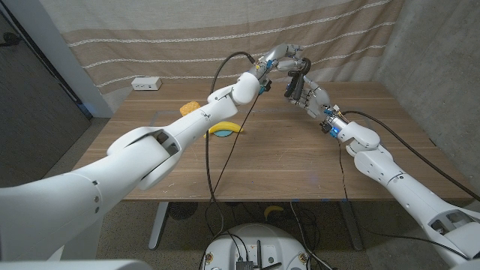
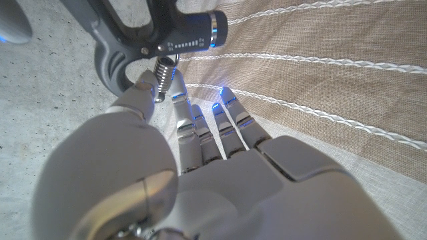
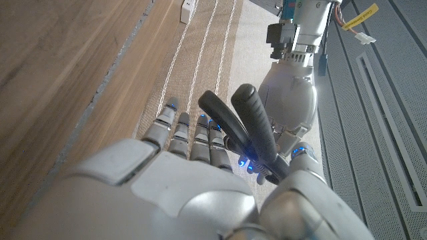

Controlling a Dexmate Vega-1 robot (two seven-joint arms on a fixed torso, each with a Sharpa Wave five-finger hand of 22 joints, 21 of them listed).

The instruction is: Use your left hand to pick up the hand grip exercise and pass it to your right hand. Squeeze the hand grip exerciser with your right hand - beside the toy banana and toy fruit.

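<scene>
The black hand grip exerciser (image 1: 298, 78) hangs in the air above the far middle of the table, between my two hands. My left hand (image 1: 281, 55) pinches its spring end (image 2: 163, 69) between thumb and a finger, with the other fingers (image 2: 227, 127) stretched out. My right hand (image 1: 306, 93) is just below and right of it. The two handles (image 3: 240, 120) stand between the right thumb and the right fingers (image 3: 190, 133), which are stretched out and not wrapped round them. The toy banana (image 1: 225, 130) and a yellow toy fruit (image 1: 190, 108) lie on the table's left half.
A white box (image 1: 146, 83) sits at the table's far left edge. A striped curtain (image 1: 187, 37) hangs behind the wooden table (image 1: 285, 165). Black cables (image 1: 217, 150) hang in the air from the left arm down to my base.
</scene>
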